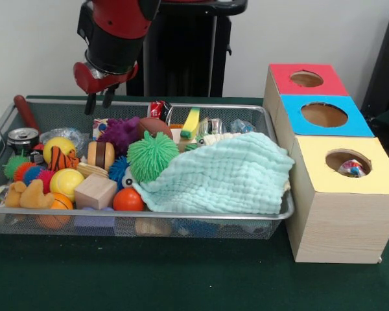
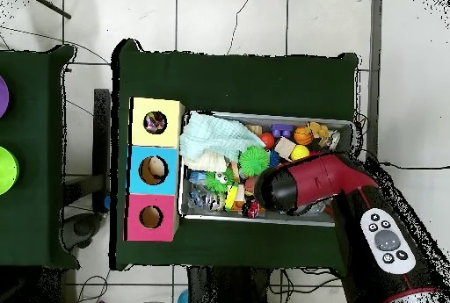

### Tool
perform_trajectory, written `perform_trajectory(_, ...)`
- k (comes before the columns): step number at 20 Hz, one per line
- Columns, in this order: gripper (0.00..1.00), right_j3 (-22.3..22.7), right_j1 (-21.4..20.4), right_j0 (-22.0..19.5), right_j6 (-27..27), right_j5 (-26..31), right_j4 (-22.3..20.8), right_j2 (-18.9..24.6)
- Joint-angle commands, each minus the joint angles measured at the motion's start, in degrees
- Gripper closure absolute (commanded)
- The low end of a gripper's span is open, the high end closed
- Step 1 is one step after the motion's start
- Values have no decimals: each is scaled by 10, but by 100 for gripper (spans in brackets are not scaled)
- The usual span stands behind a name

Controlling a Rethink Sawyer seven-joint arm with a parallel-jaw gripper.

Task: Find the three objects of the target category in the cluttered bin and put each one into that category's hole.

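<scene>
The silver wire-mesh bin (image 1: 201, 214) is full of clutter; it also shows in the overhead view (image 2: 220, 216). My gripper (image 1: 98, 102) hangs over the bin's far left corner, above the clutter, open and empty. A clear-whitish crinkly wrapper (image 1: 70, 135) lies below it, beside a tin can (image 1: 23, 138). Another clear crinkly piece (image 1: 241, 126) lies at the bin's far right. A multicoloured wrapper (image 1: 352, 170) lies inside the round hole (image 1: 340, 159) of the yellow-topped box (image 1: 337, 214); the overhead view shows it too (image 2: 155, 123). In the overhead view the arm (image 2: 303, 181) hides my gripper.
A mint quilted cloth (image 1: 227, 175) covers the bin's right half. Green (image 1: 152, 155) and purple (image 1: 121, 133) spiky balls, a wooden block (image 1: 95, 191) and several small balls fill the left. Blue-topped (image 1: 324, 115) and red-topped (image 1: 306, 79) boxes stand behind the yellow one.
</scene>
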Motion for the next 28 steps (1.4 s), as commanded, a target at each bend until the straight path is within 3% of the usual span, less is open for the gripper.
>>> perform_trajectory(1,0,22,15,-14,-110,-36,-6,48)
perform_trajectory(16,0,19,26,-24,-141,-82,-55,59)
perform_trajectory(22,0,18,24,-22,-137,-49,-36,51)
perform_trajectory(28,0,1,29,5,-107,-13,-59,14)
